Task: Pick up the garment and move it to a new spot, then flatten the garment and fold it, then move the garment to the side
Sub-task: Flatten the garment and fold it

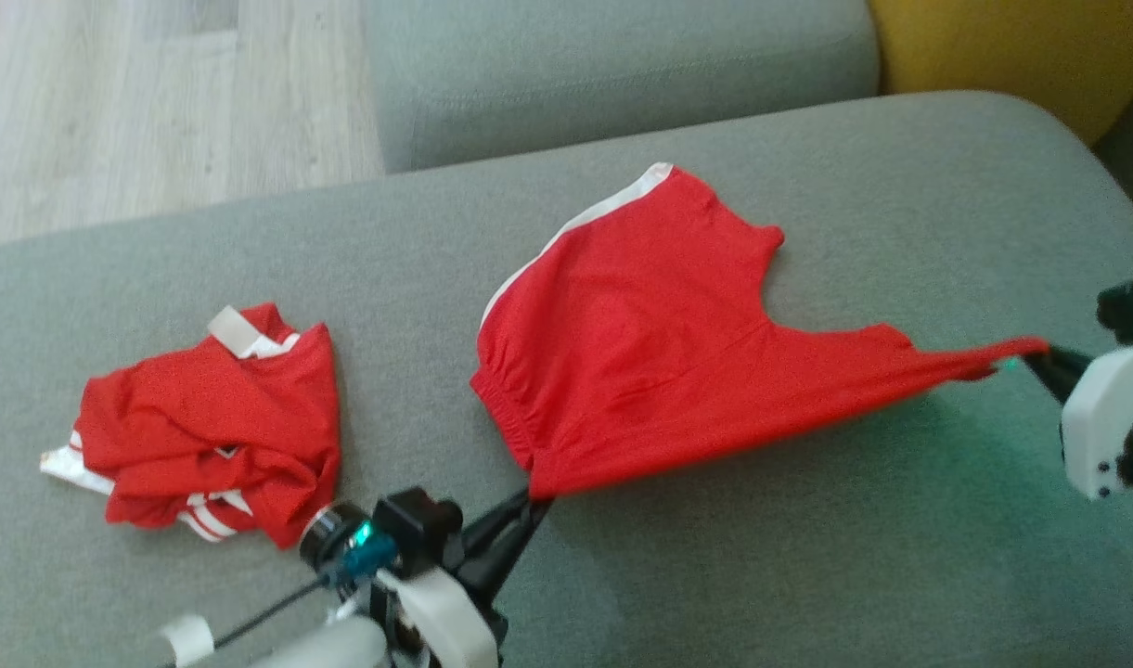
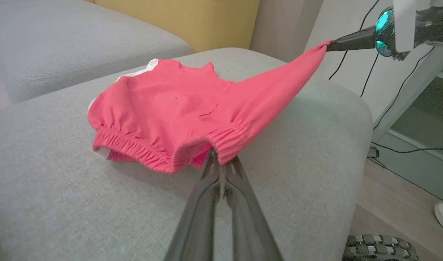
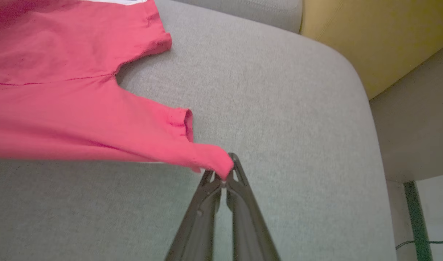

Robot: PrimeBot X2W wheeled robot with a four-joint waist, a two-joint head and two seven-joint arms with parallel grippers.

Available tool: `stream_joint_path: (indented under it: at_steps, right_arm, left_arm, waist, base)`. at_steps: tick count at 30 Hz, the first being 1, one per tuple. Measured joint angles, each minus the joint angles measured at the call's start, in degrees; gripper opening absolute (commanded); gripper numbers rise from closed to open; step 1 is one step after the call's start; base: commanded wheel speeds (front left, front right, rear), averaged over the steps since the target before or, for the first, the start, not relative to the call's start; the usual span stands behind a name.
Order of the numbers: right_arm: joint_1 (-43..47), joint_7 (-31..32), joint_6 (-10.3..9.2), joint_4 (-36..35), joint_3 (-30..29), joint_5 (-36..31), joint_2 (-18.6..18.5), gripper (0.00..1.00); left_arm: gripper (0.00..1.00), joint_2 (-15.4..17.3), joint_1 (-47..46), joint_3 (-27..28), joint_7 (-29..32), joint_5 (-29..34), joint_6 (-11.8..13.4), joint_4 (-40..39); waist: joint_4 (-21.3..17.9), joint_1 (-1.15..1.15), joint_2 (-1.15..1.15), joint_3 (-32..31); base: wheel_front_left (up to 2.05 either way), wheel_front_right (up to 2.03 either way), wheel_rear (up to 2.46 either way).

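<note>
The red shorts point(image 1: 640, 343) hang stretched between my two grips, their far side resting on the grey sofa cushion point(image 1: 807, 575) and the near edge lifted. My left jaws are pinched tight on the elastic waistband corner, and my right jaws are clamped on the tip of a leg hem. To flatten well, I judge I should keep the pull even and lower both corners together, lest the thin hem slip. A crumpled red jersey point(image 1: 204, 436) lies well apart to my left. Beyond are a yellow cushion point(image 1: 1011, 46) and a pale wooden floor point(image 1: 111, 111).
</note>
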Motion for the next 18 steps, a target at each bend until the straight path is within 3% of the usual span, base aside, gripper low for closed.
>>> stream_joint_path:
  at_steps: [8,14,18]
  right_arm:
    - [-7.0,-2.0,0.0,1.6,-7.3,-10.1,4.9,0.0]
    - [-14.6,-1.3,0.0,4.5,-8.3,-14.8,8.1,0.0]
    - [-19.7,-0.8,0.0,7.5,-7.4,-16.2,9.2,0.0]
  left_arm:
    - [0.0,-0.2,-6.5,3.3,0.5,0.0,1.0,-0.5]
    - [0.0,-2.0,-11.1,4.5,1.0,0.0,1.1,2.1]
    - [0.0,-4.6,-14.8,5.1,1.6,0.0,-0.5,4.8]
  waist:
    - [2.7,0.01,0.0,4.9]
    - [6.1,0.01,0.0,9.2]
    - [8.5,0.01,0.0,12.3]
  base:
    - [0.0,0.0,0.0]
    - [0.0,0.0,0.0]
    - [0.0,0.0,0.0]
